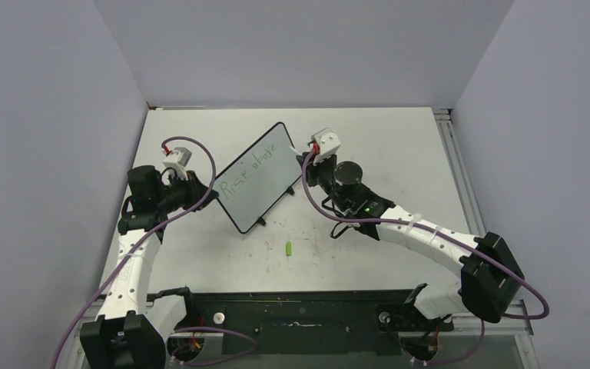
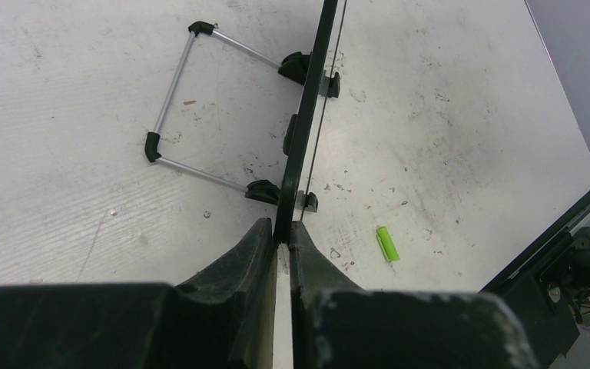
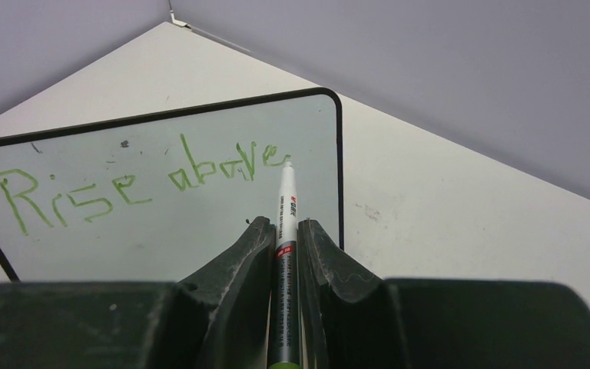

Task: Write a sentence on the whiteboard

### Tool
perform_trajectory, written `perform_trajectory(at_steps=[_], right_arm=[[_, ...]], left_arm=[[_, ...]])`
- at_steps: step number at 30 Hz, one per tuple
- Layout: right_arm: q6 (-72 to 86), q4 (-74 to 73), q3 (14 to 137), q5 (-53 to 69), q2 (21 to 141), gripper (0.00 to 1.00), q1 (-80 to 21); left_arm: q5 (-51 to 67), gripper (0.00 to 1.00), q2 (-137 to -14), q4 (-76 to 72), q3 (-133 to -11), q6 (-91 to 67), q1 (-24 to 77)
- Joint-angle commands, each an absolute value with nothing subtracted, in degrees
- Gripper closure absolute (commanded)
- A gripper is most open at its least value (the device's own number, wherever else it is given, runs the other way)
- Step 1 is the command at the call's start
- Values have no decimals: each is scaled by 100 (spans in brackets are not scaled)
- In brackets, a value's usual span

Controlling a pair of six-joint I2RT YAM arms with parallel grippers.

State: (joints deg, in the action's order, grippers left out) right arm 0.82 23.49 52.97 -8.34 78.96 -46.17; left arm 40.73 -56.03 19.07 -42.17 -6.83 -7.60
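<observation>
Gripping the whiteboard (image 1: 255,178) by its left edge, the left gripper (image 2: 283,233) is closed on the thin black frame. In the left wrist view the frame runs straight up from between the two fingers. The board appears there edge-on only, so its writing face is hidden from that camera. A wire stand (image 2: 175,100) with black corner pieces projects from the back of the board and rests on the table (image 1: 399,154).

The board stands propped on the table left of centre, set diagonally in the top view, between the two wrists.

The right gripper (image 3: 286,231) is closed on a marker (image 3: 285,219). The barrel lies between the fingers, and its rear end is cut off by the bottom edge of the right wrist view. The tip sits at the end of the sentence (image 3: 134,181), just past the final letter. Contact between tip and board cannot be confirmed. The green lettering reads "Rise above" in a single line. In the top view the same lettering is small and hard to read. The lower left portion of the board is cut off in the right wrist view.

A small green cylinder (image 1: 289,248) lies on the table near the board's lower corner, apart from both grippers.
</observation>
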Motion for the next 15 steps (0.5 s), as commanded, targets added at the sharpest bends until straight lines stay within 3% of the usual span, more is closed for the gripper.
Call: perform_trajectory(at_steps=[1,15], right_arm=[[378,2303,5131,-481,7562,95,-4677],[597,2511,5212,-291,8177,95,-5620]], left_arm=[[4058,100,-5438,1729,-4438,-729,-727],[3916,100,-5359,1740,-4425,-756,-638]])
